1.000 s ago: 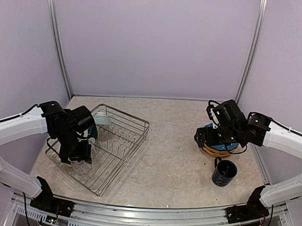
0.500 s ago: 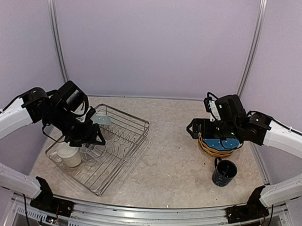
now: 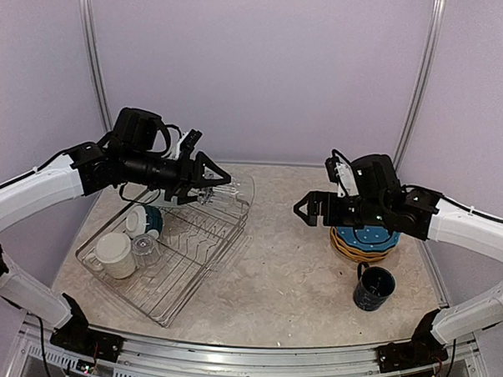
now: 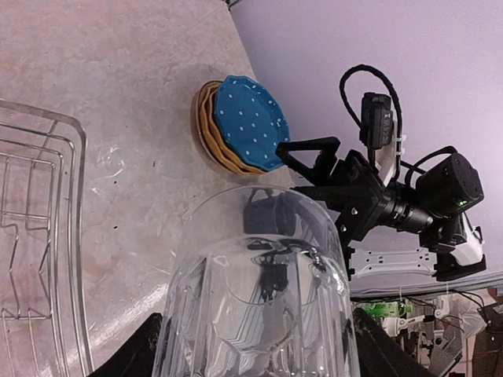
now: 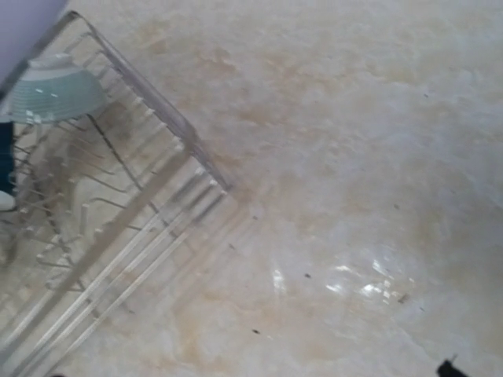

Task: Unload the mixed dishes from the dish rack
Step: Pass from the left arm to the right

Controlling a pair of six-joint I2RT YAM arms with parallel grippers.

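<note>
The left pincer [image 3: 216, 185] is clamping a clear glass [image 4: 259, 290] by its sides and holding it aloft, with the dish rack [image 3: 190, 261] lying below it and a cream mug [image 3: 115, 255] sitting inside. The right pincer [image 3: 304, 211] is hanging with jaws spread wide around nothing, facing the glass across a gap, the stack of dotted plates [image 3: 364, 240] resting behind and beneath it and the navy mug [image 3: 374, 287] standing nearer the arm's base.

Clear glass [image 4: 259, 314]; blue white-dotted plate [image 4: 250, 122]; yellow plates [image 4: 209, 137]; navy mug [image 3: 374, 287]; cream mug [image 3: 115, 254]; silver rack [image 3: 193, 282].
</note>
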